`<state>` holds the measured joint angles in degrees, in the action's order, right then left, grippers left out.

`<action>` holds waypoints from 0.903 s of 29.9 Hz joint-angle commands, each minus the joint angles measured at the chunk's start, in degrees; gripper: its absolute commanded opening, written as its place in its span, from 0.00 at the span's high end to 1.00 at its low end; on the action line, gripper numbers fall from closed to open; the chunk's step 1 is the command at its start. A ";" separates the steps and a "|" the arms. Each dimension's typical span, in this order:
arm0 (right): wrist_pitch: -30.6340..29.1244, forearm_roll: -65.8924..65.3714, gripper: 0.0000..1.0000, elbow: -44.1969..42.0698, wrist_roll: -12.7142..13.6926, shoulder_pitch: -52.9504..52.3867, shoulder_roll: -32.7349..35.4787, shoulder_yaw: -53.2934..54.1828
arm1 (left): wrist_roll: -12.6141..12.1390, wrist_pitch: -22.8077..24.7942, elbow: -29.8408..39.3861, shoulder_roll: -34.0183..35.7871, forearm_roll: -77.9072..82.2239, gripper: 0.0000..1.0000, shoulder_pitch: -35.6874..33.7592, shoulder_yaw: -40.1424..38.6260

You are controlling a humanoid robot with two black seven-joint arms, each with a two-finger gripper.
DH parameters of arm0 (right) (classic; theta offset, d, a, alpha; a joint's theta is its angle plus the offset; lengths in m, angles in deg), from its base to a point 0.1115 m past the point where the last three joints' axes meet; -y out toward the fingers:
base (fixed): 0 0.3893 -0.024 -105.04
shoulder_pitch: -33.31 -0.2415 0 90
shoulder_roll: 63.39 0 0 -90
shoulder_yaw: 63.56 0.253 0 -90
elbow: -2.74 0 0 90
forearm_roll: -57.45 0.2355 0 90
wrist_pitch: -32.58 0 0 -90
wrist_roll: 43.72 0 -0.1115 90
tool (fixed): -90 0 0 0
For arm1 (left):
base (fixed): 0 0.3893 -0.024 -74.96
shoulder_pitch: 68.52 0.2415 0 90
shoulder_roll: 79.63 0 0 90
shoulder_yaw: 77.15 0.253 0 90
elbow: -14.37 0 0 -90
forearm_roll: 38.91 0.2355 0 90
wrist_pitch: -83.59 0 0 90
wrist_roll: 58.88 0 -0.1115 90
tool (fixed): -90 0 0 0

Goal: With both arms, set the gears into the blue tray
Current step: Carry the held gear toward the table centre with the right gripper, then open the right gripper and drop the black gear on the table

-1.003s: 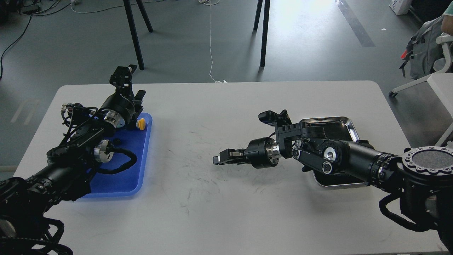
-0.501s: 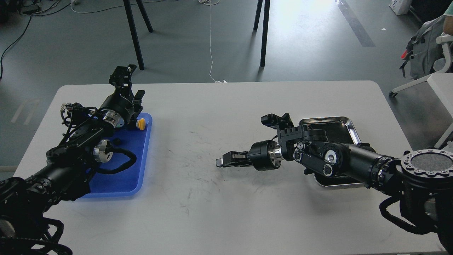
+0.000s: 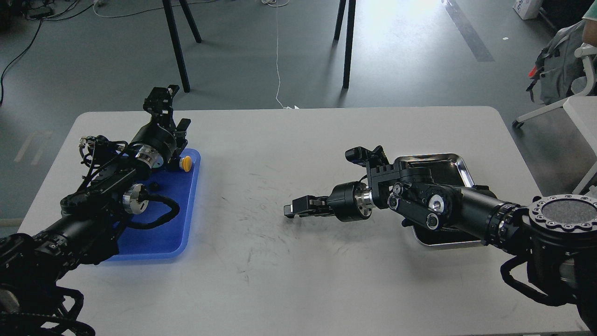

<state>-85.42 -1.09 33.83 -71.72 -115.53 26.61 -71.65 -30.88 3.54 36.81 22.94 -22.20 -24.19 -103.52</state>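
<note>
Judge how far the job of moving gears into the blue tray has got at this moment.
Done: one small dark part, possibly a gear, lies in the blue tray near a yellow button. In hand: nothing visible; the right gripper sits over bare table, the left gripper beyond the tray's far end. Left: unclear, since the right arm hides most of the steel tray.

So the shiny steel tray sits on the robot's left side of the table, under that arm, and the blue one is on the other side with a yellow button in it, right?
Not quite. The head view shows the steel tray on the robot's right, partly under its right arm. The blue tray lies on its left, and the yellow button does sit in it.
</note>
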 commanded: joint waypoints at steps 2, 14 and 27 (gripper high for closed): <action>0.00 0.01 0.42 0.29 0.00 -0.31 0.00 0.00 | 0.00 0.07 -0.03 0.18 -0.01 0.02 -0.39 0.00; 0.00 2.38 0.05 -0.33 0.00 -2.51 0.00 0.97 | 0.00 0.15 -0.03 0.27 -0.01 0.02 -0.39 0.00; 0.00 4.05 0.02 -1.65 0.00 -3.39 2.28 7.99 | 0.00 0.15 0.15 1.14 0.08 0.02 0.05 0.00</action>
<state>-85.42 2.95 32.24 -71.72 -118.59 27.15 -65.32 -30.88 3.72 36.86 23.69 -22.21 -24.14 -103.47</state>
